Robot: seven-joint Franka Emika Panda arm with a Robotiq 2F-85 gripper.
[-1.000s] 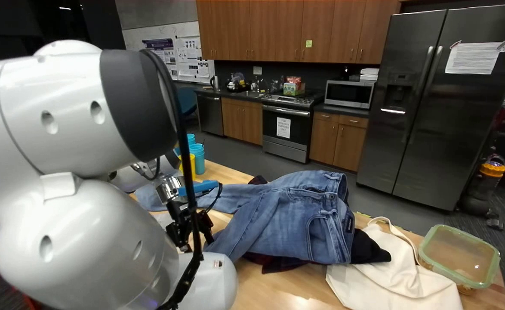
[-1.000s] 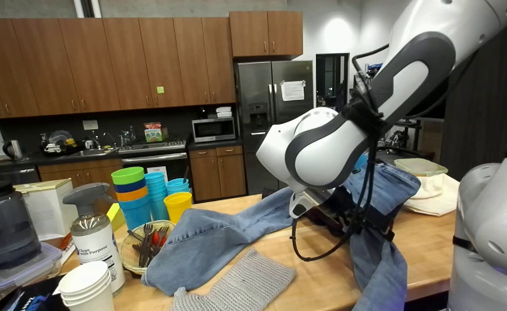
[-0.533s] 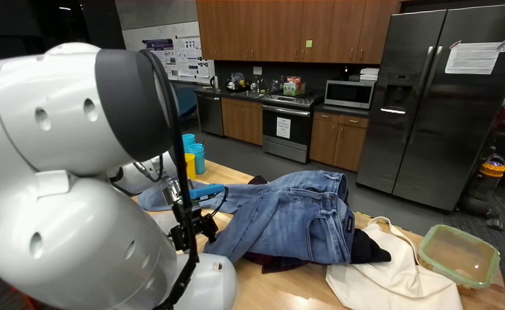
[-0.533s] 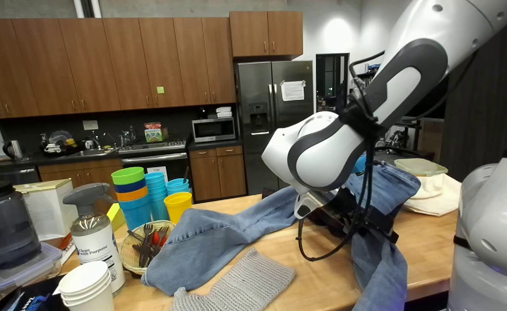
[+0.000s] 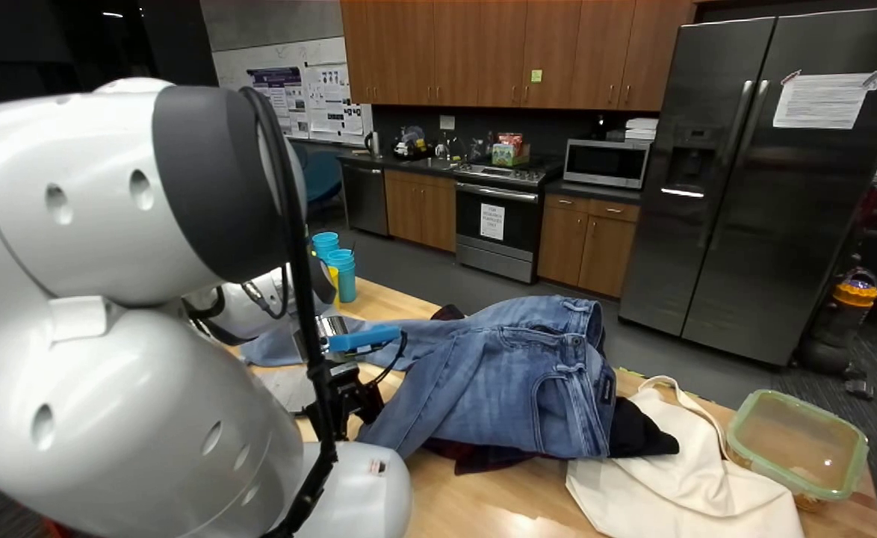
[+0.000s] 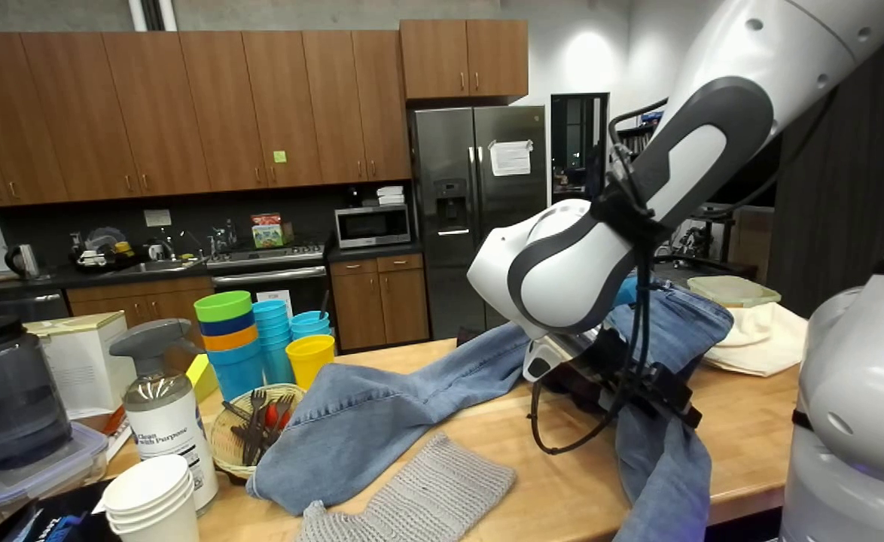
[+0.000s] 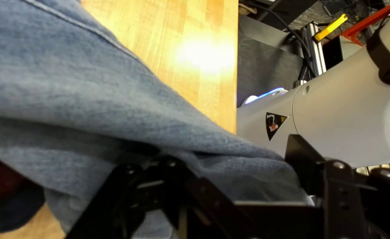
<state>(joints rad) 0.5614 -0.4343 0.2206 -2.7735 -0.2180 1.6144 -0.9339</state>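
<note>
- The blue jeans [image 5: 513, 381] sprawl across the table [image 5: 476, 501]; in an exterior view their waist lies between 2 and 3 o'clock from the hand [image 7: 234, 154].
- What counts most is the nearer leg [image 7: 92, 83]: in the wrist view it slants from 10 o'clock towards 4, running in between the fingers [image 7: 296, 149].
- Those fingers stand apart, one on either side of the denim; I don't see it pinched.
- The far leg [image 6: 382, 429] stretches towards 8 o'clock from the hand, well apart from it.
- The robot's base [image 7: 331, 122] looks close, between 2 and 3 o'clock in the wrist view; I can't judge the room left there.
- A cable [image 6: 555, 450] loops down at 8 o'clock, with a grey knitted cloth [image 6: 427, 489] farther out.
- Dark red cloth [image 5: 476, 459] lies under the jeans; past 3 o'clock sit a cream bag [image 5: 677, 478] and a green-lidded box [image 5: 797, 441].
</note>
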